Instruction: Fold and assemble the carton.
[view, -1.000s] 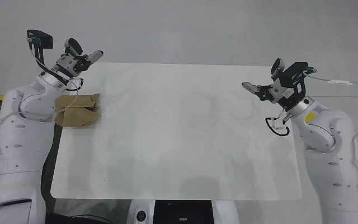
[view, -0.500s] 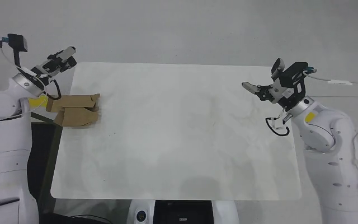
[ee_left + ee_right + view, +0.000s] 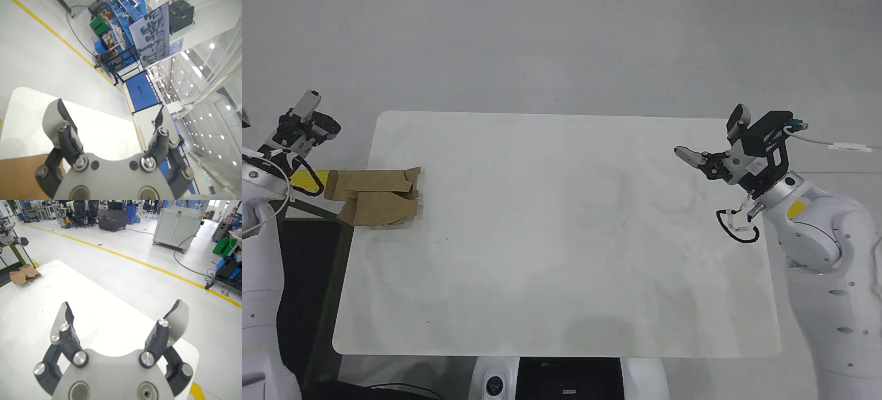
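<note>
Carton [image 3: 382, 197], part-folded, lies on the desk [image 3: 562, 260] at its left edge near the far corner, one end hanging over that edge. We hold the left jaws open just beyond that edge and the right jaws open above the right edge, both empty. We judge that a sideways nudge on approach could tip the overhanging carton off.

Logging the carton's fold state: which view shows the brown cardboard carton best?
The top view: the whole brown cardboard carton lies unobstructed, overhanging the white table's edge, flaps visible. The right wrist view shows the carton small and distant; the left wrist view catches one brown corner of it.
</note>
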